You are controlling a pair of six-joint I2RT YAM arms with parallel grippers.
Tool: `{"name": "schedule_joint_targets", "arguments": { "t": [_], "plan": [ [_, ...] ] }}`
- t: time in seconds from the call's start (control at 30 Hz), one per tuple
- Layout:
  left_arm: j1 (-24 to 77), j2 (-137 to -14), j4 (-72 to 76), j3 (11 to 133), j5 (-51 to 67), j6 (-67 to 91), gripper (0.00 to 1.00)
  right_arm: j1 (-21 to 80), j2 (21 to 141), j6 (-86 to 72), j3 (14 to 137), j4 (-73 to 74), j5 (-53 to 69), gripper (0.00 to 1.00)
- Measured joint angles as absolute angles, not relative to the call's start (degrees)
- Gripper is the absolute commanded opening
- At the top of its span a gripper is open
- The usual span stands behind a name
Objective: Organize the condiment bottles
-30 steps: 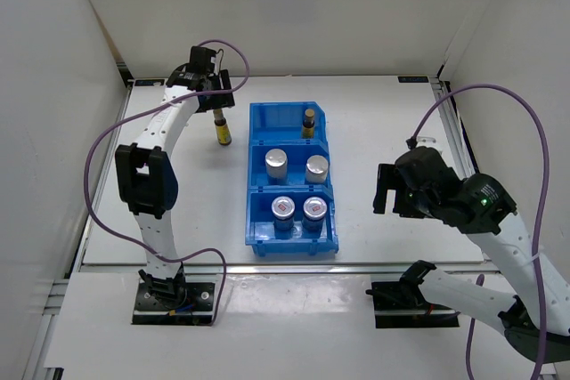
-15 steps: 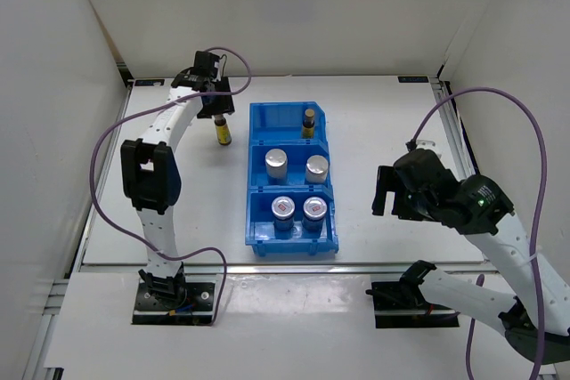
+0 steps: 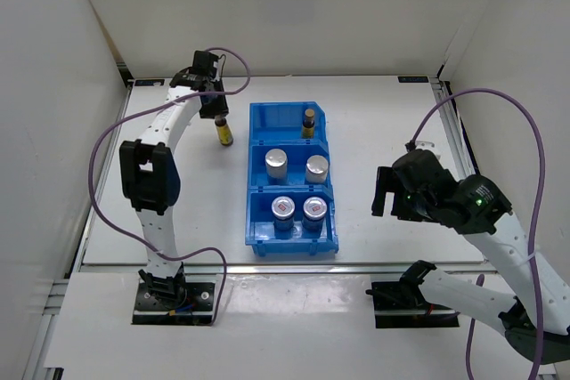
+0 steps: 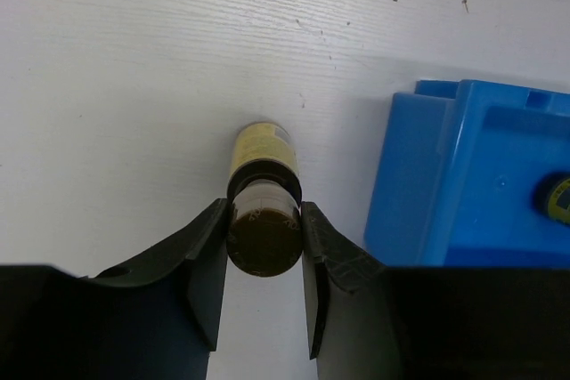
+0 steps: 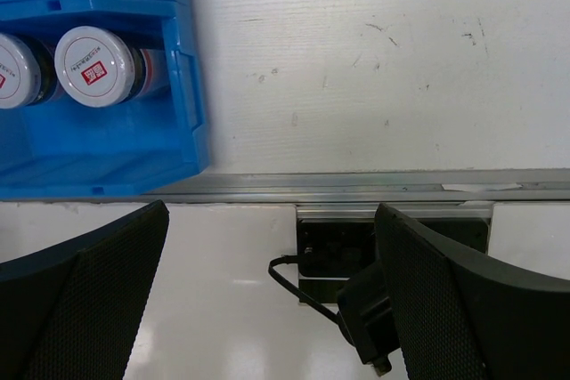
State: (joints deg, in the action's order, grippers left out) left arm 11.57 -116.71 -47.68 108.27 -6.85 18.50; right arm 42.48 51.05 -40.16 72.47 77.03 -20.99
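White-walled cell, white surface (image 3: pixel 392 122), blue bin (image 3: pixel 252 175) mid-table. Over the last second the left wrist has swung in slightly, and the loose amber bottle (image 3: pixel 224 133) has shifted marginally toward the bin with it.

Wrist view now has the left end effector (image 4: pixel 264 224) clenched on that bottle's dark cap, one finger against each side. The bottle stands upright just left of the bin's far compartment, outside it. Its base is probably on the surface, but we can't confirm lift-off from either view.

What it means for us: the grasp is made, so next comes the lift and carry over the bin wall. The second amber bottle (image 3: pixel 308 122) already sits in the far compartment with room beside it. Two white-blue cylinders (image 3: pixel 276 160) fill the middle compartment and two white-lidded jars (image 3: pixel 283 208) fill the near one. Five of six are sorted, and this one is the last.

Right end effector (image 5: pixel 272 264) hasn't moved: spread wide, holding nothing, hovering right of the bin's near end.

Risk we see: with a cap-only grip, the bottle could swing in transit.
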Motion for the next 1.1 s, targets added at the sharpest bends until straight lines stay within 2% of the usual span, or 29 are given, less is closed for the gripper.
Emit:
{"name": "schedule_joint_targets", "arguments": {
  "t": [0.07, 0.33, 0.57, 0.8, 1.1],
  "plan": [
    [11.6, -116.5, -49.0, 109.4, -7.1, 18.5, 0.11, 42.5, 51.0, -40.2, 72.3, 77.1, -20.9, 1.00],
    [13.5, -113.0, -51.0, 119.9, -9.7, 18.5, 0.11, 42.5, 51.4, -40.2, 72.2, 77.1, -20.6, 1.00],
    [21.7, -109.2, -50.3, 125.7, -10.7, 19.4, 0.11, 42.5, 51.7, -40.1, 72.2, 77.1, -20.6, 1.00],
    [29.5, -113.1, -50.5, 126.2, -10.7, 19.8, 0.11, 42.5, 51.6, -40.3, 72.2, 77.0, -20.2, 1.00],
    [30.1, -120.2, -51.2, 124.1, -11.5, 21.1, 0.11, 42.5, 49.4, -40.6, 72.1, 77.1, -20.2, 1.00]
  ]
}}
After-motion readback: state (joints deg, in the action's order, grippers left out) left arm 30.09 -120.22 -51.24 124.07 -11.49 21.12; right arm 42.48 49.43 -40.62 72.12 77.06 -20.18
